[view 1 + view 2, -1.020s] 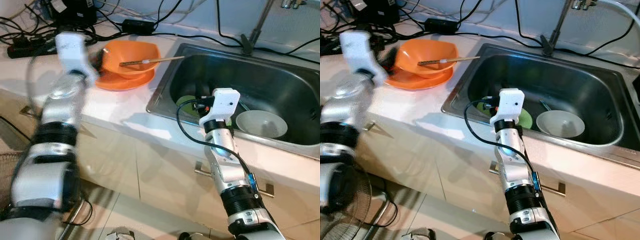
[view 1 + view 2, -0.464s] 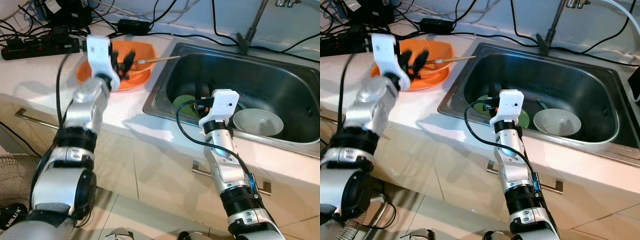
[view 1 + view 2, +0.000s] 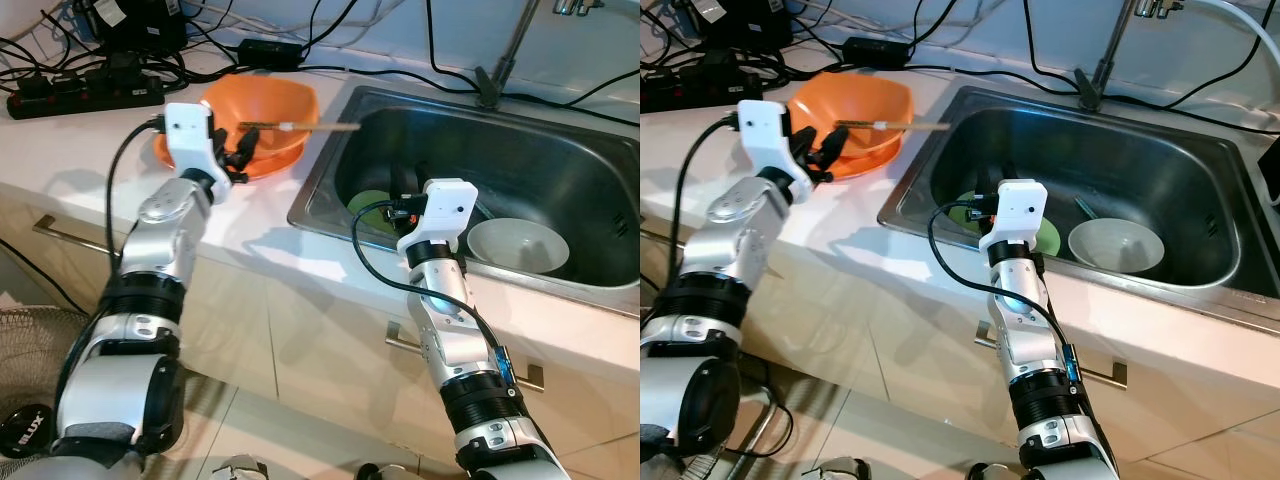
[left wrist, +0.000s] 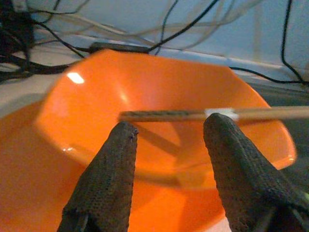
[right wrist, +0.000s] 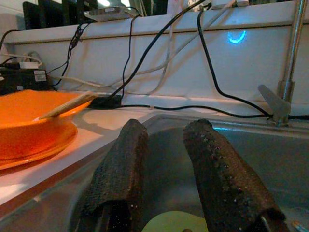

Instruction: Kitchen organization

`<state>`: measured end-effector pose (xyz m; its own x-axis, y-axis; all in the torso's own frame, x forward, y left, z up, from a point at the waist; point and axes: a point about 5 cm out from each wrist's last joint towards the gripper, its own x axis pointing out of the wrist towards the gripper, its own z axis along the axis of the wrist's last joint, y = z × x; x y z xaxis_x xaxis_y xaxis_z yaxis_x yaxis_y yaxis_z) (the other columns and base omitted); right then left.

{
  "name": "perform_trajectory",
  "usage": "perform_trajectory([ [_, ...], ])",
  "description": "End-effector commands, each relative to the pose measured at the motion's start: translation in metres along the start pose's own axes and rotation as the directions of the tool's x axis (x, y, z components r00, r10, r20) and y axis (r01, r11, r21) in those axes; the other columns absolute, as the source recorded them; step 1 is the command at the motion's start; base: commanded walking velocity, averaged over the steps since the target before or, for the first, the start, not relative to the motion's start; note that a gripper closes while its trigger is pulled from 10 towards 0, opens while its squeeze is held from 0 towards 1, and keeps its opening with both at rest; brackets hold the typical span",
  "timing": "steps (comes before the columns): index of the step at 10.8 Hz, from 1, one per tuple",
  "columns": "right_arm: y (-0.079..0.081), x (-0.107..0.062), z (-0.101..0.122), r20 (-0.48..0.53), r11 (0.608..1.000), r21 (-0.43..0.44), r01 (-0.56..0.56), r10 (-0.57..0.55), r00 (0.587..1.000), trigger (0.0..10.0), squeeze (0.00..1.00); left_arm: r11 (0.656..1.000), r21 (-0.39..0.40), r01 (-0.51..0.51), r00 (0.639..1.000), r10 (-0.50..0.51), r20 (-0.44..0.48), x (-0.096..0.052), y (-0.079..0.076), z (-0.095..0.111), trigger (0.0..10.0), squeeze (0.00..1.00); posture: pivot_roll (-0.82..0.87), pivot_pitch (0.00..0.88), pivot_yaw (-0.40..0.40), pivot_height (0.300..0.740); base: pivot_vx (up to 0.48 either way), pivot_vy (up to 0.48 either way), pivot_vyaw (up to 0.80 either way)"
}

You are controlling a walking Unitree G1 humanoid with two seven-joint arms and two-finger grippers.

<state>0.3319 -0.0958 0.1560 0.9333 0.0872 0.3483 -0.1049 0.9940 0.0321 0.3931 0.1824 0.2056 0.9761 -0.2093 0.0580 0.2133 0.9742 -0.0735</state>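
Left eye view: orange bowl nested on orange plate on counter, 10 o'clock of sink; chopstick across bowl rim. Power strip and cables behind.

Right eye view: white bowl and green plate lie in sink.

Left wrist view: left gripper empty, fingers parted, just short of chopstick.

Right wrist view: right gripper empty, fingers slightly apart, over sink.

Orange bowl, chopstick across it, parted left tool before it
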Motion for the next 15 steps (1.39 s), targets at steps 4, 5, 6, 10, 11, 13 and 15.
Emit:
perform_trajectory([
  [4,0.0,0.003,0.002,0.009,1.0,-0.003,0.001,-0.001,1.0,10.0,0.0,0.996,0.031,-0.08,0.996,0.079,0.042,-0.008,0.021,0.016,10.0,0.0,0.11,0.041,-0.021,0.74,0.0,0.0,0.0],
  [5,0.0,0.003,0.002,0.01,1.0,-0.003,0.002,-0.002,1.0,10.0,0.0,0.995,0.04,-0.094,0.995,0.092,0.049,-0.009,0.026,0.02,10.0,0.0,0.11,0.04,-0.021,0.74,0.0,0.0,0.0],
  [6,0.0,0.003,0.002,0.01,1.0,-0.003,0.002,-0.002,1.0,10.0,0.0,0.993,0.046,-0.112,0.993,0.11,0.047,-0.011,0.031,0.02,10.0,0.0,0.11,0.041,-0.02,0.74,0.0,0.0,0.0],
  [10,0.0,0.003,0.001,0.004,1.0,-0.003,0.001,-0.001,1.0,10.0,0.0,0.996,-0.008,0.087,0.993,-0.086,0.076,0.0,-0.015,0.022,10.0,0.0,0.11,0.043,-0.024,0.74,0.0,0.0,0.0],
  [11,-0.001,0.003,0.0,0.003,1.0,-0.005,0.002,-0.002,1.0,10.0,0.0,0.995,-0.028,0.1,0.993,-0.098,0.066,0.002,-0.019,0.019,10.0,0.0,0.11,0.043,-0.024,0.74,0.0,0.0,0.0],
  [13,-0.002,0.002,0.0,0.002,1.0,-0.007,0.005,-0.005,1.0,10.0,0.0,0.992,-0.067,0.105,0.994,-0.102,0.046,0.004,-0.025,0.011,10.0,0.0,0.11,0.043,-0.022,0.74,0.0,0.0,0.0],
  [15,-0.001,0.002,0.0,0.002,1.0,-0.005,0.006,-0.006,1.0,10.0,0.0,0.992,-0.098,0.076,0.997,-0.075,0.016,0.004,-0.023,0.003,10.0,0.0,0.1,0.046,-0.02,0.74,0.0,0.0,0.0],
])
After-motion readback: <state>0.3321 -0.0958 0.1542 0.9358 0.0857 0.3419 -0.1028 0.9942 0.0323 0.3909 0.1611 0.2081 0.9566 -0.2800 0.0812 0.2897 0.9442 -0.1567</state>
